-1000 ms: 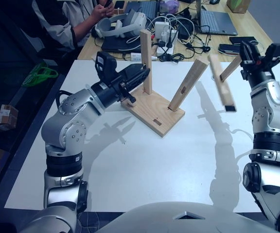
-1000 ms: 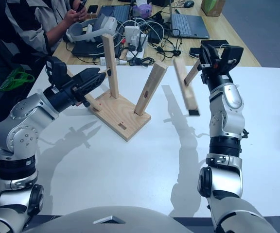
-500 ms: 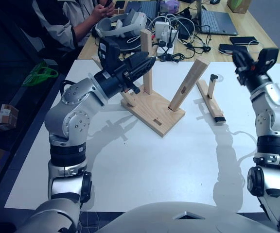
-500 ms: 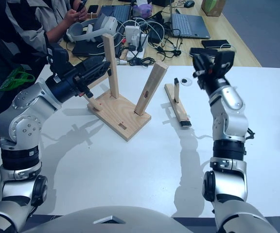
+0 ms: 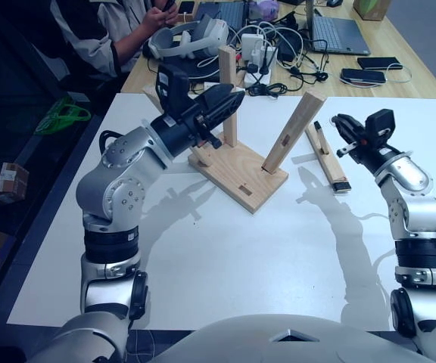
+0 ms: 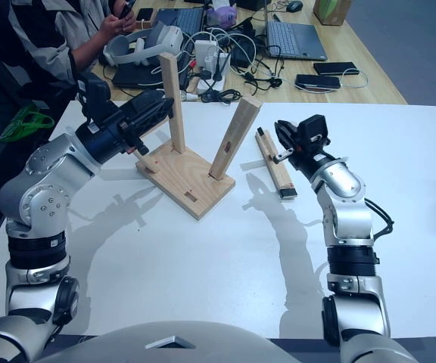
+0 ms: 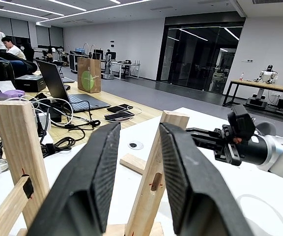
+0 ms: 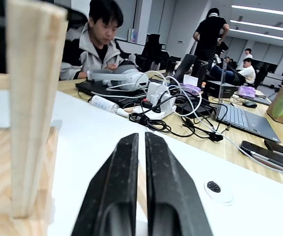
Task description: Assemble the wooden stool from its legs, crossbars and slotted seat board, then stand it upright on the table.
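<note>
The slotted seat board (image 5: 242, 180) lies flat on the white table. One leg (image 5: 228, 94) stands upright in it and a second leg (image 5: 294, 130) stands tilted. A loose leg with a short crossbar stub (image 5: 328, 159) lies on the table right of the board. My left gripper (image 5: 232, 97) hovers open beside the upright leg; in the left wrist view its fingers (image 7: 90, 182) frame the tilted leg (image 7: 154, 182). My right gripper (image 5: 341, 122) is shut with nothing in it, well above the table; its fingers (image 8: 119, 196) nearly touch.
Behind the table stands a wooden desk (image 5: 331, 57) with laptops, cables, a headset (image 5: 191, 38) and phones; a seated person is at its left end. A small round cap (image 8: 215, 187) sits on the table beyond the loose piece. Bare table (image 5: 225, 265) stretches in front.
The right gripper let go of the leg-and-crossbar piece, which now lies on the table. That gripper then came down toward it and shut. The left gripper rose slightly beside the upright leg.
</note>
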{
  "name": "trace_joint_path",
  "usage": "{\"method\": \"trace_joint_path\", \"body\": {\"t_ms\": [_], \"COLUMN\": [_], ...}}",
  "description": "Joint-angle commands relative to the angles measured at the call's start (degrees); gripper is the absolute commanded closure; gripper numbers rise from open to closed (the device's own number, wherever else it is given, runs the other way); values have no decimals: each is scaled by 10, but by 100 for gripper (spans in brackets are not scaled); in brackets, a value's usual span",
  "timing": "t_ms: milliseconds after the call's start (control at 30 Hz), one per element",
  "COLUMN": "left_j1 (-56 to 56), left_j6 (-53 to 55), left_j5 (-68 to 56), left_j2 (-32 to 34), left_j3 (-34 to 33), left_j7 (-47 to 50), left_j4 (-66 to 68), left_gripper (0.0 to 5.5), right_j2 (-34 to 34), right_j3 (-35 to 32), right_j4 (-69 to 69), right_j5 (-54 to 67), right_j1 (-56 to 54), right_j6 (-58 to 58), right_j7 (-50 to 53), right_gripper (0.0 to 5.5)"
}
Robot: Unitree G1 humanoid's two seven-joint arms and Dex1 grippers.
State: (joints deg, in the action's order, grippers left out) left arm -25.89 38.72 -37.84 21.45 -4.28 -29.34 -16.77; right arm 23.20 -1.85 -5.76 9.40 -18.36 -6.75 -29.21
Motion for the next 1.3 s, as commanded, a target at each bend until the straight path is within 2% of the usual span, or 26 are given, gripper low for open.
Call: {"method": "trace_joint_path", "body": {"t_ms": [33, 367, 500, 633, 733, 1033, 1200, 1300], "left_j1": [-3, -3, -5, -6, -4, 92, 147, 147], "left_j6": [-3, -8, -9, -10, -8, 16, 26, 24], "left_j5": [7, 18, 19, 19, 18, 22, 27, 29], "left_j2": [-4, -2, -2, -4, -4, -14, -52, -54], "left_j3": [5, 13, 15, 18, 16, 1, -2, -14], "left_j7": [3, -3, -4, -3, 0, 66, 133, 148], "left_j4": [2, 4, 6, 8, 7, -28, -40, -36], "left_gripper": [407, 407, 407, 407, 407, 407, 407, 407], "right_j2": [-11, -43, -60, -66, -72, -98, -91, -82], "right_j3": [29, 28, 44, 62, 47, -62, -93, -61], "right_j4": [-36, -104, -153, -202, -236, -213, -211, -193], "right_j5": [-42, -85, -95, -124, -129, 31, 78, 53], "right_j1": [-18, -53, -70, -90, -107, -99, -80, -53], "right_j6": [32, 88, 91, 103, 108, -17, -93, -95], "right_j7": [14, 85, 84, 99, 131, 100, 91, 76], "right_gripper": [508, 356, 293, 293, 351, 503, 510, 510]}}
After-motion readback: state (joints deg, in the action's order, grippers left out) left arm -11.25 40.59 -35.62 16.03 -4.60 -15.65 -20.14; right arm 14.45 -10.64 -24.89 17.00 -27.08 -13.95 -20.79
